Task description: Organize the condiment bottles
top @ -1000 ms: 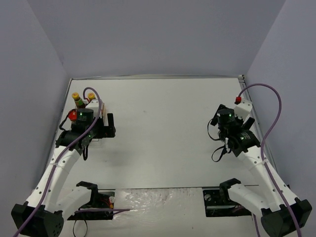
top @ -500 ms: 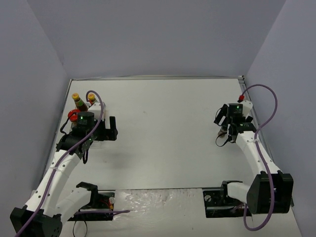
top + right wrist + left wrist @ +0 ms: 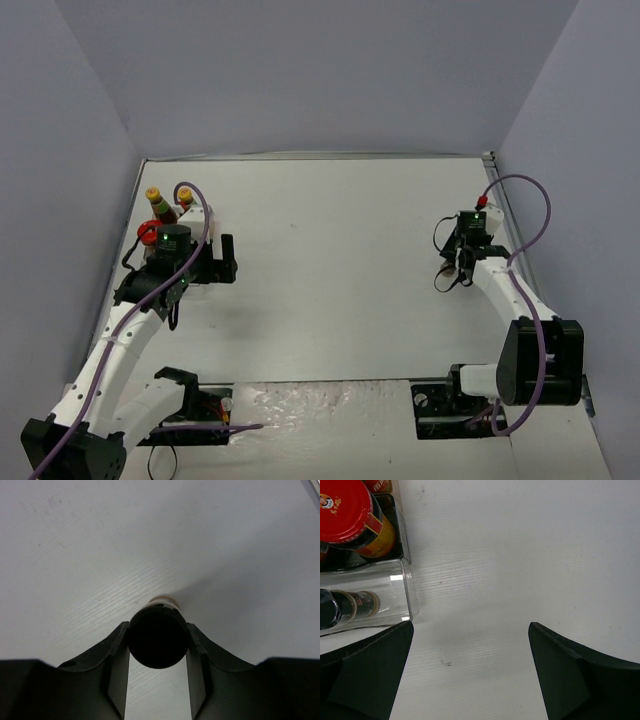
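My right gripper [image 3: 157,639] is shut on a small black-capped spice jar [image 3: 157,635], its cap squeezed between both fingers and its pale body just showing below. In the top view this gripper [image 3: 461,264] is at the table's right side and partly hides the jar. At the far left, two yellow-capped dark-red sauce bottles [image 3: 156,200] and a red-lidded jar [image 3: 347,510] stand in the clear rack [image 3: 395,587], with black-capped spice jars [image 3: 335,610] in its front tier. My left gripper [image 3: 470,670] is open over bare table just right of the rack.
The grey side walls stand close to both arms, and the rack sits against the left wall. The left arm [image 3: 165,250] covers part of the rack from above. White tabletop [image 3: 330,250] stretches between the two arms.
The right arm swung in over the jar at the right side and its jaws closed on the black cap. The left arm shifted slightly, staying open.
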